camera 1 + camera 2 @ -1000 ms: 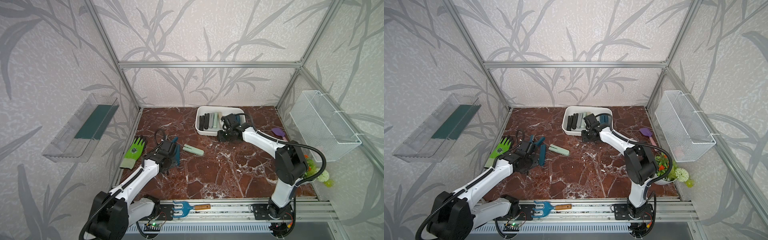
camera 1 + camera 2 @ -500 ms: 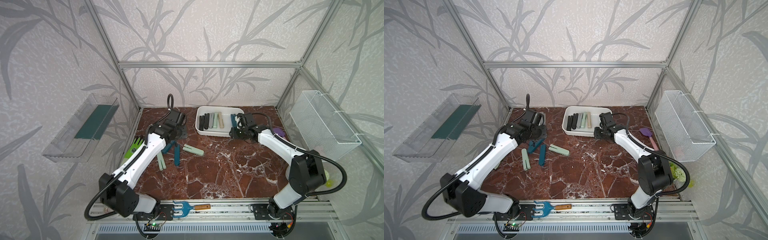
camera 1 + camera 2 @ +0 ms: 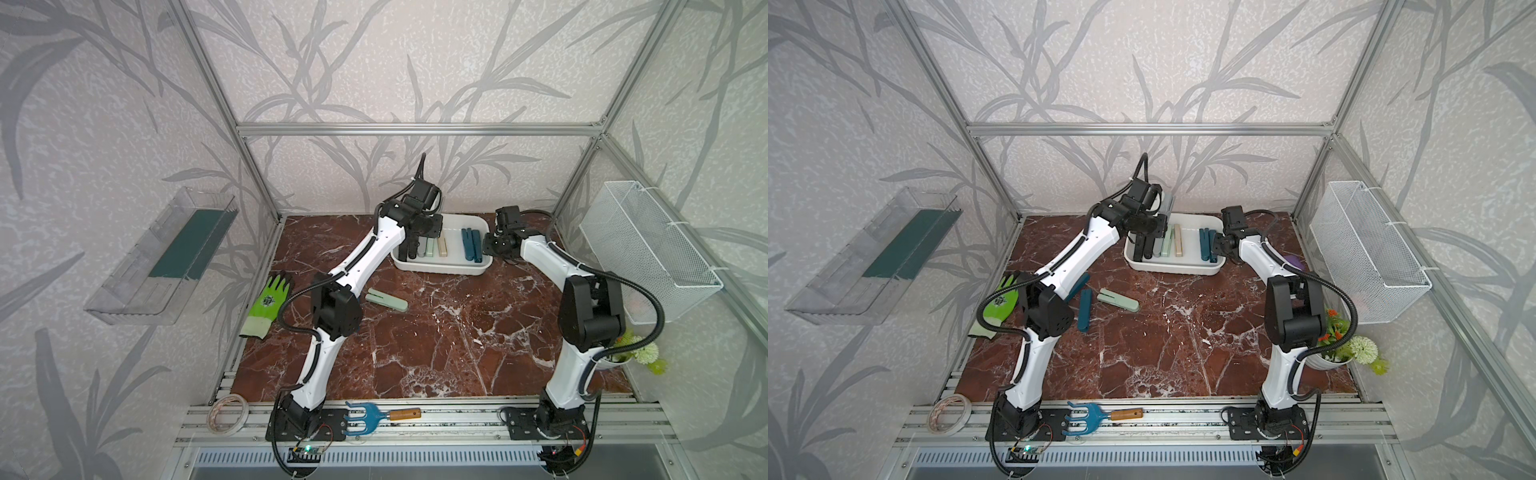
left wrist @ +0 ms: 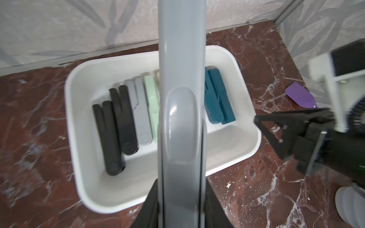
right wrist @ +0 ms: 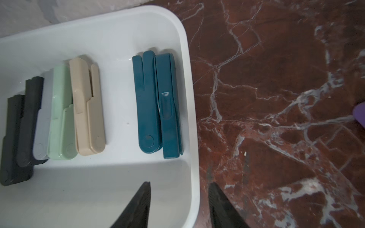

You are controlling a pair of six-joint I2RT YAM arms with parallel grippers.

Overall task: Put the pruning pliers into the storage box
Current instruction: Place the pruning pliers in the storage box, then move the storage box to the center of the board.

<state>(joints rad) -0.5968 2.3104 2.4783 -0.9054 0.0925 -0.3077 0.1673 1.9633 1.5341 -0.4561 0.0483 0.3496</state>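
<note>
Seven pruning pliers lying in the storage box, an eighth hanging over it

All seven folded tools are lying side by side, crosswise, in the white storage box (image 4: 68, 98), which is sitting at the back of the marble tabletop (image 3: 415, 353). Two black pliers (image 4: 110, 138) are lying at one end, then pale grey pliers (image 4: 141, 110), mint green pliers (image 5: 61, 110) and beige pliers (image 5: 87, 110). After a bare gap, two dark teal pliers (image 5: 146, 102) are resting against the end wall nearest the right arm.

The left gripper (image 4: 180, 189) is clenching a long grey pruning pliers (image 4: 181, 79) and holding it above the box. In the left wrist view it is crossing the box's middle and covering most of the beige tool.

The right gripper (image 5: 179, 183) is carrying nothing. Its jaws are standing apart and straddling the box's end wall, one finger over the inside and the other over the marble outside. Whether either finger is touching the rim I cannot tell.

Outside the box, a loose mint green tool (image 3: 386, 300) is lying in front of it, near the left arm's elbow. In a top view a loose teal tool (image 3: 1084, 309) is lying just beside that one, and another teal tool (image 3: 1079, 284) is showing partly from under the left arm
</note>
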